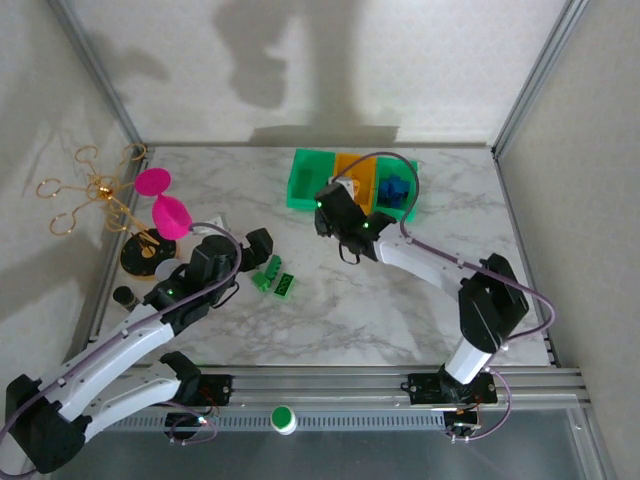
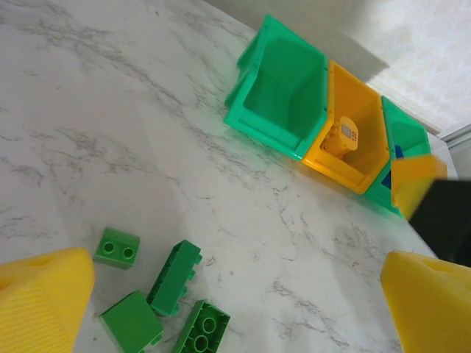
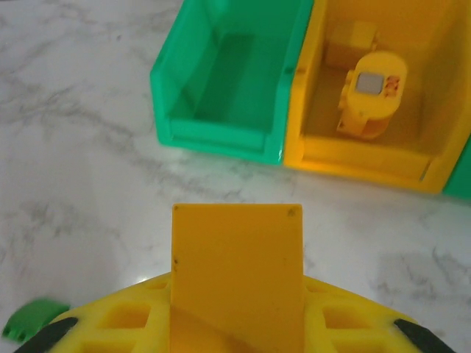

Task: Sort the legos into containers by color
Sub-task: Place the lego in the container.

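Note:
Three joined containers (image 1: 308, 182) stand at the back centre: a green one, an orange one (image 3: 316, 110) and another green one holding blue legos (image 1: 395, 188). Yellow-orange legos (image 3: 372, 92) lie in the orange bin. My right gripper (image 3: 235, 323) hangs just in front of the bins, shut on a yellow-orange lego (image 3: 235, 257). Several green legos (image 2: 174, 276) lie on the marble at centre left. My left gripper (image 2: 235, 309) hovers over them, open, its fingers (image 2: 37, 301) wide apart with nothing between them. The left green bin (image 2: 283, 95) looks empty.
One pink goblet (image 1: 165, 205) and a gold wire stand (image 1: 90, 190) on a black base sit at the left edge, close behind my left arm. The right arm's gripper (image 2: 434, 213) intrudes at the right of the left wrist view. Metal frame posts border the table.

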